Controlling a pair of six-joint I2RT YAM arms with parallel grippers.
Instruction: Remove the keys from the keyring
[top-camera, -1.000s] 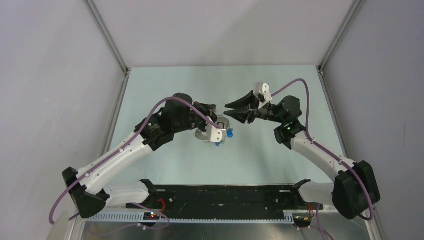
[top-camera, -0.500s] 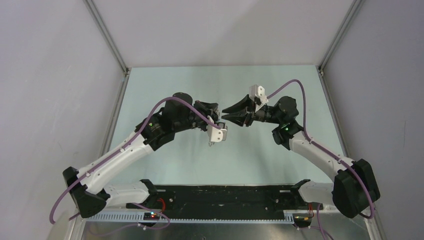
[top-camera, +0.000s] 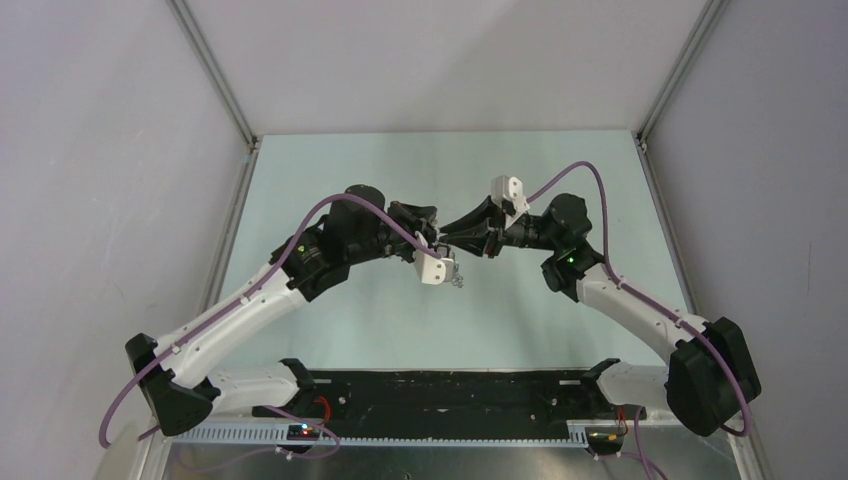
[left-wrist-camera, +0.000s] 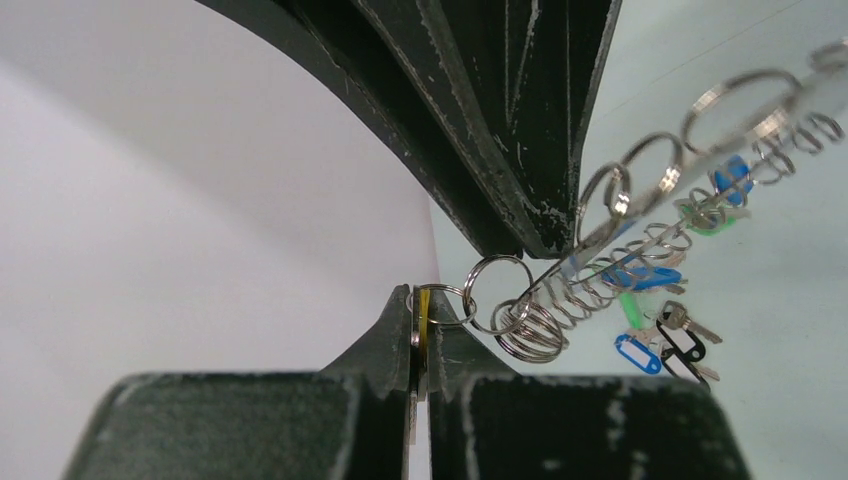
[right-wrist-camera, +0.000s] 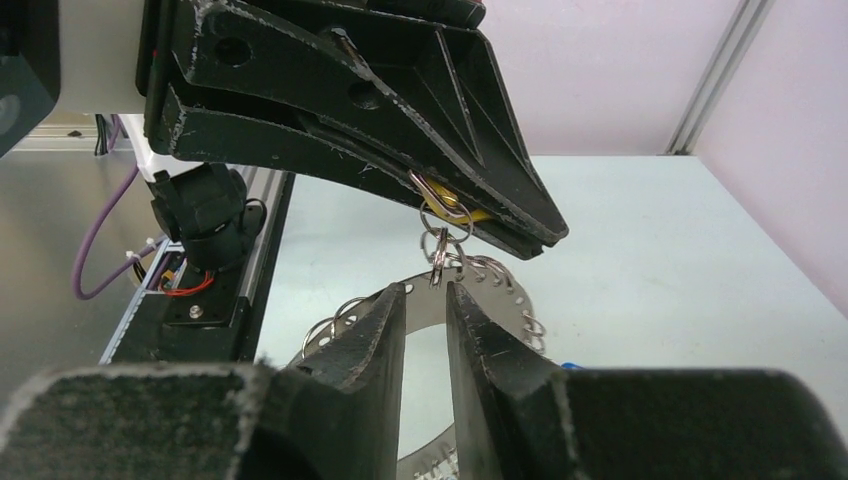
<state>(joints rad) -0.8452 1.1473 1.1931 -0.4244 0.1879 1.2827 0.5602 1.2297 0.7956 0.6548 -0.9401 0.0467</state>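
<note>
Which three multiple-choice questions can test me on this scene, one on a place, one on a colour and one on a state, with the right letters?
1. Where is the keyring?
A. Hanging under the tips of the left hand
B. Lying by the right arm's base
C. Leaning on the back wall

2. What colour is the piece pinched in the left hand?
A. Red
B. Yellow
C. White

3. How do the fingers of the right hand stand?
A. Pressed flat together
B. Out of sight
C. Apart, with a small ring between them

Key:
1 A: in the right wrist view, the keyring hangs by linked rings below the left hand.
2 B: yellow shows between the shut fingers in both wrist views.
3 C: a gap shows on each side of the small ring.
</note>
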